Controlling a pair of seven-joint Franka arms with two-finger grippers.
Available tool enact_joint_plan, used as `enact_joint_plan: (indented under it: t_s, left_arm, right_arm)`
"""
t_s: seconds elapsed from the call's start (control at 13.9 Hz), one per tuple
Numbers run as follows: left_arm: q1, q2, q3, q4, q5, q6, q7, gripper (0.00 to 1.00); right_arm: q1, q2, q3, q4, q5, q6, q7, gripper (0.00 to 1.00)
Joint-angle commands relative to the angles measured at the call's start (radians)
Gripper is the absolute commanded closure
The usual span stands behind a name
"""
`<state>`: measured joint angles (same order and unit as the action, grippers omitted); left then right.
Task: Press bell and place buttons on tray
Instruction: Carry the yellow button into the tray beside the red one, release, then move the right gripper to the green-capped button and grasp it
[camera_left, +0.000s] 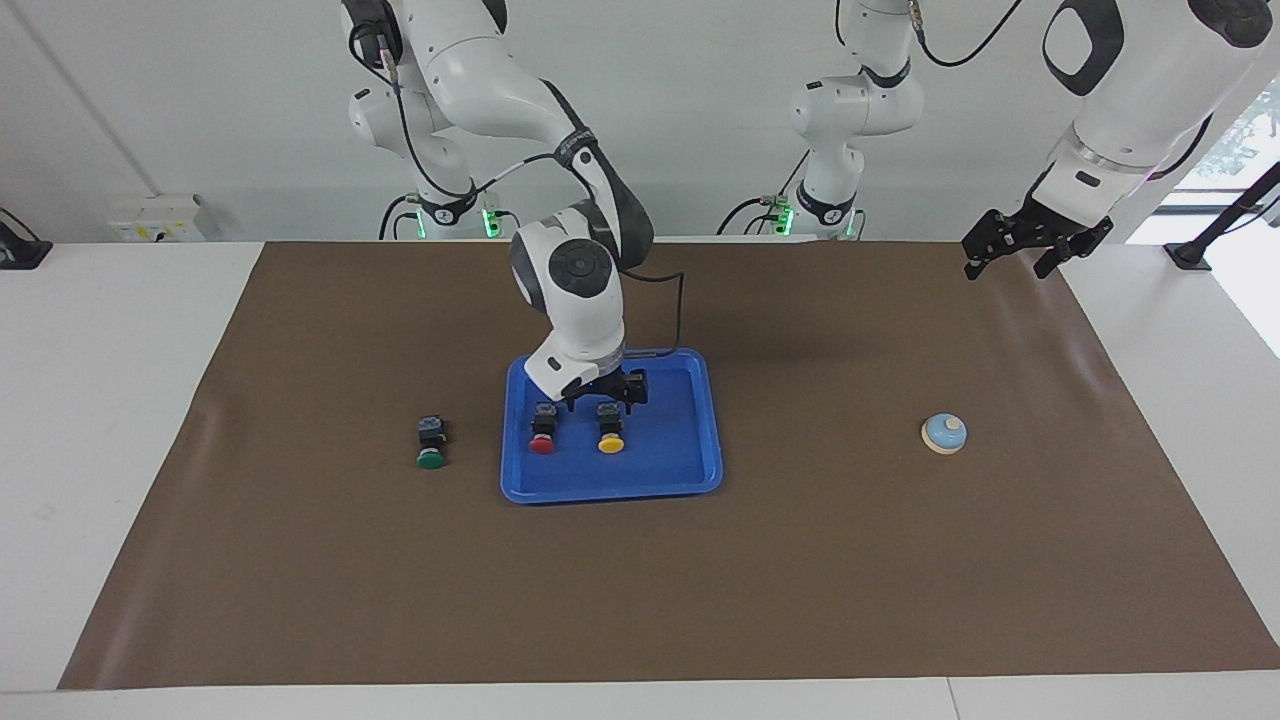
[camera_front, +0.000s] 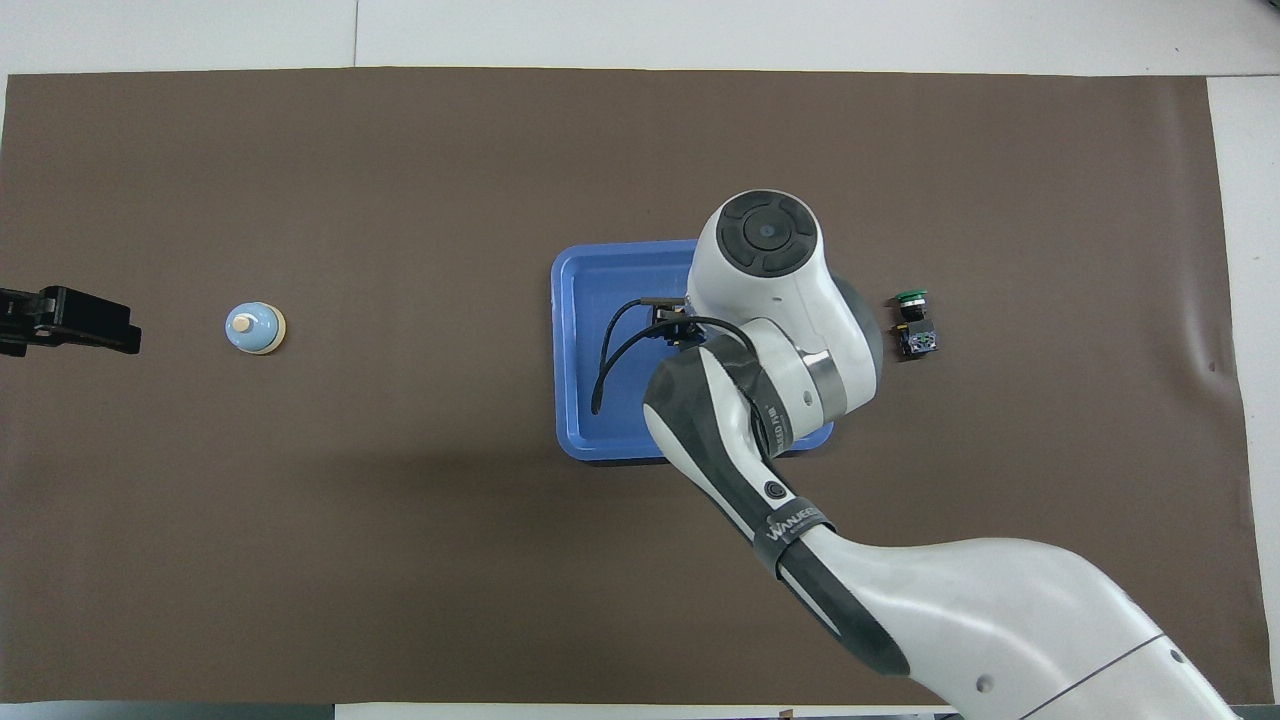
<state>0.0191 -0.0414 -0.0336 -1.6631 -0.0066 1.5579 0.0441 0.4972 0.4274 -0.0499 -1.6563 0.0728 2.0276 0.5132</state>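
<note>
Tray (camera_left: 690, 470) holds red button (camera_left: 542, 437), yellow button (camera_left: 610, 436); right hand (camera_left: 606, 392) open above.

— What did you have around you, operator?

— You had a white counter (camera_left: 120, 400) with a brown mat (camera_left: 800, 580) spread over most of it, slightly rippled toward one end.

— And past it?

— A plain pale wall (camera_left: 700, 120) rose at your end. A small white box with yellow labels (camera_left: 158, 218) sat by it, and daylight came through a window (camera_left: 1245, 140) at one corner.
</note>
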Motion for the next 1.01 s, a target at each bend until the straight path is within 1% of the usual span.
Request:
enact_joint_plan:
  t_s: [0.0,0.14,0.22,0.29,0.43,0.58,0.65,0.94]
  left_arm:
    - [-0.001,-0.02,0.001,-0.012,0.002,-0.013,-0.009,0.0]
    - [-0.001,-0.02,0.001,-0.012,0.002,-0.013,-0.009,0.0]
    - [-0.001,-0.02,0.001,-0.012,0.002,-0.013,-0.009,0.0]
    - [-0.001,-0.02,0.001,-0.012,0.002,-0.013,-0.009,0.0]
    - [-0.001,-0.02,0.001,-0.012,0.002,-0.013,-0.009,0.0]
    - [-0.001,-0.02,0.001,-0.012,0.002,-0.013,-0.009,0.0]
    - [-0.001,-0.02,0.001,-0.012,0.002,-0.013,-0.009,0.0]
    - [-0.001,-0.02,0.001,-0.012,0.002,-0.013,-0.009,0.0]
  right_arm:
    - [-0.141,-0.065,0.007,0.007,-0.001,-0.072,-0.202,0.0]
    - [-0.234,-0.091,0.004,-0.043,-0.028,-0.076,-0.295,0.0]
    - [-0.273,-0.104,0.005,-0.081,-0.078,-0.064,-0.338,0.0]
    - [-0.316,-0.117,0.005,-0.126,-0.114,-0.037,-0.401,0.0]
    - [-0.382,-0.145,0.007,-0.227,-0.114,0.058,-0.485,0.0]
    - [-0.387,-0.163,0.007,-0.322,-0.114,0.176,-0.504,0.0]
    - [-0.387,-0.167,0.007,-0.342,-0.114,0.204,-0.515,0.0]
    - [-0.376,-0.156,0.009,-0.344,-0.114,0.215,-0.556,0.0]
